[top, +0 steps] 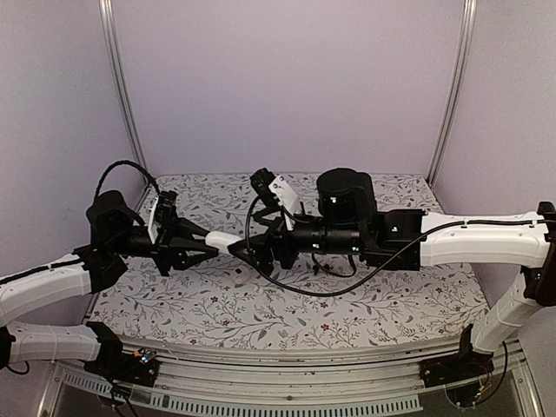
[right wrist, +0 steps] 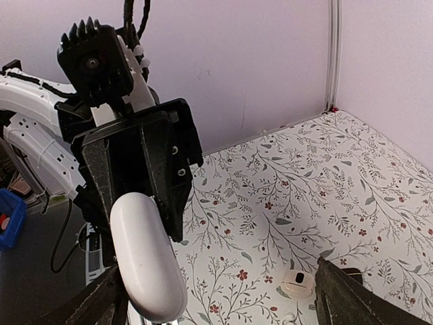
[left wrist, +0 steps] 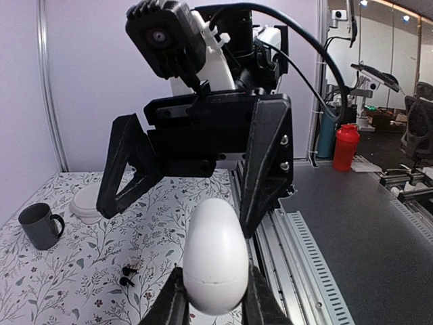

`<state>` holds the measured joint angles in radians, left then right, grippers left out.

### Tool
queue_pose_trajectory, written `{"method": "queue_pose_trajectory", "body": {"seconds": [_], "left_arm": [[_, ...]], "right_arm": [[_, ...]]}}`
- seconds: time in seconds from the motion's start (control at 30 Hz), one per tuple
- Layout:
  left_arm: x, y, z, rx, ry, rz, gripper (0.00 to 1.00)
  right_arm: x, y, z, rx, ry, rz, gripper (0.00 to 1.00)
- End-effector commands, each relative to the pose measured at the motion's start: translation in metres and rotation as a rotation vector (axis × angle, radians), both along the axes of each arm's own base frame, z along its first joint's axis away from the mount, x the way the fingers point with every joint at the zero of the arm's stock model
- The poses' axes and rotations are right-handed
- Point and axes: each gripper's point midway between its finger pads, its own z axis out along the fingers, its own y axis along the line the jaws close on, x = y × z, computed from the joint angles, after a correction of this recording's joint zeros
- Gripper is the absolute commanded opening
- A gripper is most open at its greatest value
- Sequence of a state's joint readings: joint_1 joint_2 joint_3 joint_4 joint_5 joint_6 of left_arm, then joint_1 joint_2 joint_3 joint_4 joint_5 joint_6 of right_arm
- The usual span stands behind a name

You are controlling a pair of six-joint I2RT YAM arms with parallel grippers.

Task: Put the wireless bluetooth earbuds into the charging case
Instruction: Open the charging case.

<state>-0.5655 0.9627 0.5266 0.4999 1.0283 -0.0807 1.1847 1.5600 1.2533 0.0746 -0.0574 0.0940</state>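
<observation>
The white egg-shaped charging case (left wrist: pixel 216 257) hangs above the floral table, closed, with my left gripper (left wrist: pixel 216 288) shut on its lower end. In the top view the case (top: pixel 224 241) bridges the two grippers at mid-table. My right gripper (top: pixel 249 252) faces it with its jaws wide apart; its black fingers (left wrist: pixel 267 162) stand on either side of the case's free end without touching it. In the right wrist view the case (right wrist: pixel 145 261) sits by the left fingertip of my right gripper (right wrist: pixel 223 305). A black pair of earbuds (left wrist: pixel 127 276) lies on the cloth below.
A grey mug (left wrist: pixel 39 225) and a white rounded object (left wrist: pixel 84 201) stand on the table's far side. A small white piece with a dark spot (right wrist: pixel 298 283) lies on the cloth under the right gripper. A metal rail (left wrist: pixel 298 271) runs along the table's near edge.
</observation>
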Motion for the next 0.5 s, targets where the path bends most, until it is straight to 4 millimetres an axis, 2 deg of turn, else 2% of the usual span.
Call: {"method": "queue_pose_trajectory", "body": {"seconds": [0.0, 0.13, 0.2, 0.33, 0.47], "left_arm": [[-0.006, 0.001, 0.011, -0.018, -0.016, -0.045, 0.00], [-0.015, 0.000, 0.011, -0.014, -0.056, -0.070, 0.00], [-0.016, -0.001, 0.008, 0.001, -0.108, -0.054, 0.00], [-0.013, -0.004, -0.001, 0.037, -0.100, -0.044, 0.00], [-0.009, -0.005, 0.001, 0.024, -0.096, -0.023, 0.00]], "right_arm": [[0.010, -0.004, 0.005, 0.001, 0.006, -0.001, 0.96], [0.049, -0.026, 0.000, 0.006, 0.096, -0.106, 0.95], [0.054, -0.034, 0.007, 0.048, 0.131, -0.102, 0.96], [0.040, -0.032, 0.020, 0.085, 0.132, -0.026, 0.96], [0.016, -0.028, 0.027, 0.111, 0.121, 0.062, 0.96]]}}
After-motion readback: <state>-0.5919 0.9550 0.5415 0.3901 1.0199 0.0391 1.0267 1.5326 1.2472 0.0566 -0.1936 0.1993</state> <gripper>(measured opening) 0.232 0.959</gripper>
